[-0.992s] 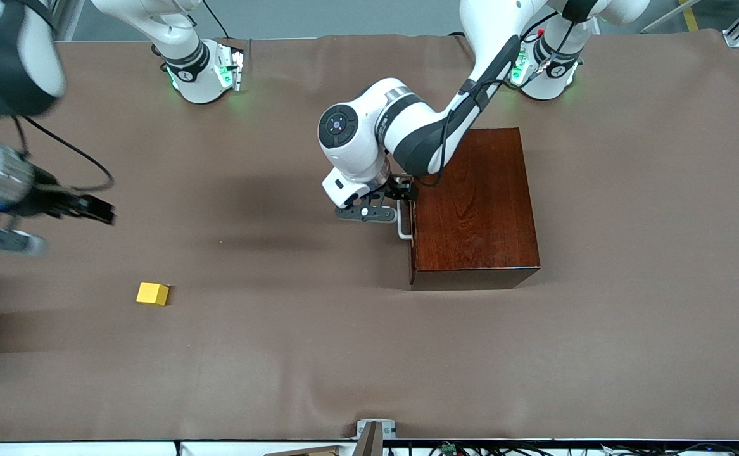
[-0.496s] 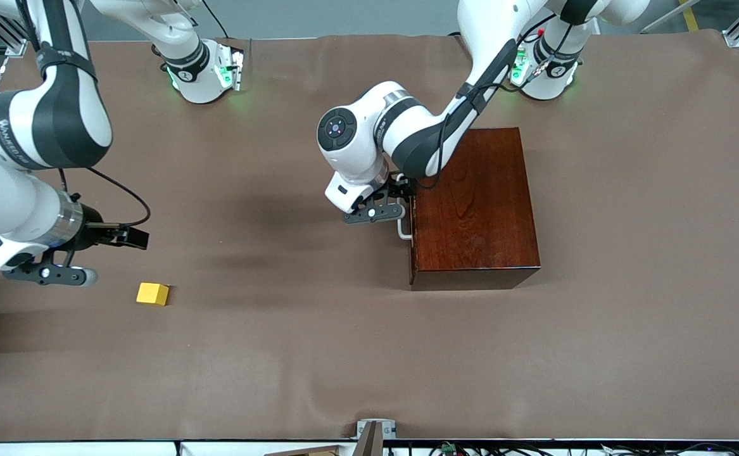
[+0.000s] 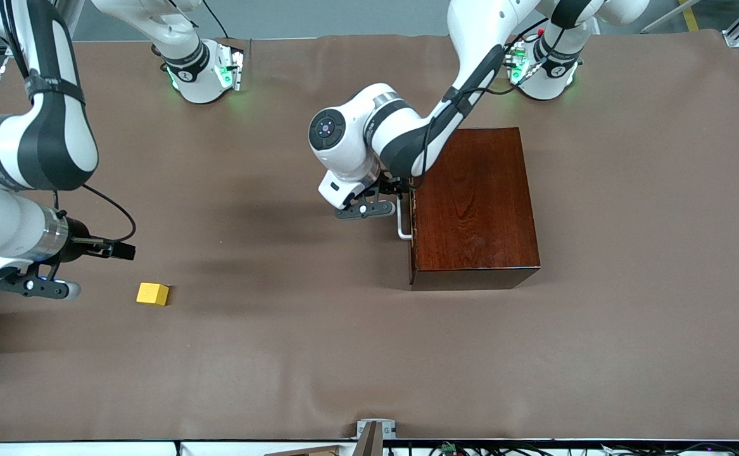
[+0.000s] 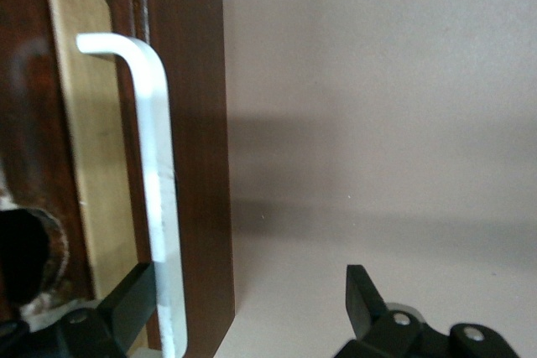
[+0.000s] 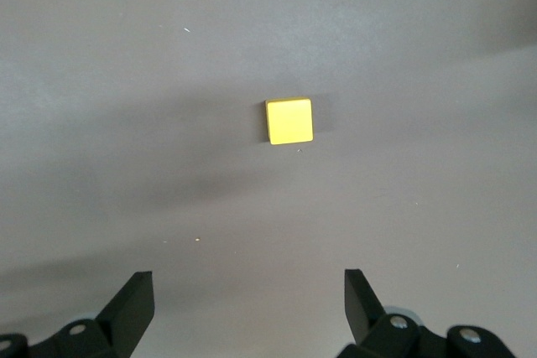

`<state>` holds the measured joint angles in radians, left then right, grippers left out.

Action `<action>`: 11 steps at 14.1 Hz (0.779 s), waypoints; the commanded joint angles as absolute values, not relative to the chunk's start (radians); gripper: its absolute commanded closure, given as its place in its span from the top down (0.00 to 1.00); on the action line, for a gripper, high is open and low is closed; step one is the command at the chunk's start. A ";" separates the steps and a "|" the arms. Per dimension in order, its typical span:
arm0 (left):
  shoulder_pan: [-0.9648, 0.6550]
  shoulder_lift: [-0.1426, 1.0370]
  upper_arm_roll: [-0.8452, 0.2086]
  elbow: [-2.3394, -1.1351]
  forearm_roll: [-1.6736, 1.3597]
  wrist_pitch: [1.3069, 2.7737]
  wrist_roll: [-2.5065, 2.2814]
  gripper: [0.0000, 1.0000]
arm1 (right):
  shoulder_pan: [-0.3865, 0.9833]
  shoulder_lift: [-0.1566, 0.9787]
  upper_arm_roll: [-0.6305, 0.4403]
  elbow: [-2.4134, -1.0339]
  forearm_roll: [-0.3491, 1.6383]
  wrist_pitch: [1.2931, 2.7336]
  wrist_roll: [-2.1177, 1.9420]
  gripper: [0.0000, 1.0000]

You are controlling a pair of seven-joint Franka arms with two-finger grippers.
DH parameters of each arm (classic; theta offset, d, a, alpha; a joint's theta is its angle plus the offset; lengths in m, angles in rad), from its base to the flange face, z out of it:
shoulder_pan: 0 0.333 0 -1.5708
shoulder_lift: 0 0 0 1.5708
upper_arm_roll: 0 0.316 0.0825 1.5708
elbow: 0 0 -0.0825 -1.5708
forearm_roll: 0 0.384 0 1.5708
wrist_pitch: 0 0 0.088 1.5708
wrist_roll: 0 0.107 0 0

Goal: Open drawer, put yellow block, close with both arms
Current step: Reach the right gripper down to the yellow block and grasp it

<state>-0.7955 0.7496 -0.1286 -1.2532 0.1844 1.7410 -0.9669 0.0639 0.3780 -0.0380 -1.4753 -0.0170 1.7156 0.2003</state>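
Yellow block [image 3: 152, 294] lies on the table near the open right tool [image 3: 43, 286].

Shut drawer [image 3: 412, 215]; yellow block [image 3: 152, 294] on table

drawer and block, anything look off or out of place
Nothing stands out. The drawer sits shut and square in its box, the yellow block lies flat on the table, both grippers open: left gripper at the handle, right gripper above the block.
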 commanded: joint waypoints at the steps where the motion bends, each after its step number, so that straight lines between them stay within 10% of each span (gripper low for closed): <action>1: -0.799 0.755 -0.127 -1.239 0.202 1.730 -0.983 1.00 | 0.049 0.394 -0.031 -1.462 -0.014 1.732 0.204 1.00; 11: -0.796 0.767 -0.118 -1.239 0.209 1.710 -0.940 1.00 | -0.017 0.508 -0.032 -1.508 -0.015 1.949 0.189 1.00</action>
<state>-0.7885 0.7509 -0.1208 -1.2534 0.1865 1.7216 -0.9460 -0.0115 0.4995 -0.0415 -1.4871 -0.0164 1.9064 0.1936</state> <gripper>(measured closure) 0.000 0.000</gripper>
